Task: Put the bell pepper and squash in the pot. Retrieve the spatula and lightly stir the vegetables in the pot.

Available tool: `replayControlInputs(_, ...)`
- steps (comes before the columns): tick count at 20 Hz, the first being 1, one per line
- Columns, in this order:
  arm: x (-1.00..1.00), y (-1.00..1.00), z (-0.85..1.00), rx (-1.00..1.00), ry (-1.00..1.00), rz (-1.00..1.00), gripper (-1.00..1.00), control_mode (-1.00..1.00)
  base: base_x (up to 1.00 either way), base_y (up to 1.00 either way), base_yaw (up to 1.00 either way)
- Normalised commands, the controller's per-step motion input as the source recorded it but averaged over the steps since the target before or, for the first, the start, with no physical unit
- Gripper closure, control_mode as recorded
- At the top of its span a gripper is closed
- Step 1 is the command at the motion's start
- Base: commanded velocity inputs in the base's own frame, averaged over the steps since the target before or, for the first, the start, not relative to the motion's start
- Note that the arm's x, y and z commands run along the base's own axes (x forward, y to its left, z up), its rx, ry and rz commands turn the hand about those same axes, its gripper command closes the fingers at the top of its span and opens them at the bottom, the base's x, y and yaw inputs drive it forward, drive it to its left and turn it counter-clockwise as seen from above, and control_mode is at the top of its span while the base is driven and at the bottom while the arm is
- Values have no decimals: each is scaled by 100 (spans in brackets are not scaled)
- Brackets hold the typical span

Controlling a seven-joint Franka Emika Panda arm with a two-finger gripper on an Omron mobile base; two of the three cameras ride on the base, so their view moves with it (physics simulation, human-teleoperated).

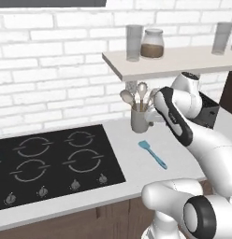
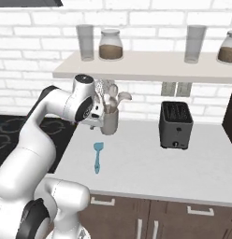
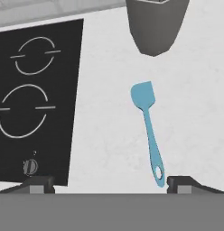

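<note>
The blue spatula (image 3: 147, 122) lies flat on the white counter, blade toward the grey utensil cup and handle end toward me. It also shows right of the cooktop (image 1: 153, 154) and below the cup (image 2: 97, 156). My gripper (image 3: 111, 184) hovers above it, open, its fingertips (image 3: 39, 182) spread wide with nothing between them. The handle's end sits close to the right fingertip. In the right base view the hand (image 2: 93, 115) hangs beside the cup. The pot, the bell pepper and the squash are out of view.
A grey utensil cup (image 1: 140, 119) with metal spoons stands just behind the spatula. The black cooktop (image 1: 57, 158) lies to the left and a dark toaster (image 2: 175, 125) to the right. A shelf (image 2: 146, 65) with jars and glasses hangs overhead.
</note>
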Motion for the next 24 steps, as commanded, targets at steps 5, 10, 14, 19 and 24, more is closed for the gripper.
replayControlInputs(5,0,0,-4,0,0,0,-100,-100,3,-11,0)
replayControlInputs(10,-4,1,-40,-3,9,0,-100,-100,0,0,0)
replayControlInputs(14,3,21,-79,-4,16,0,-100,-100,0,0,0)
replayControlInputs(19,6,13,-100,0,0,2,-100,-100,0,0,0)
replayControlInputs(24,13,0,-94,-5,-1,1,-100,-100,0,0,0)
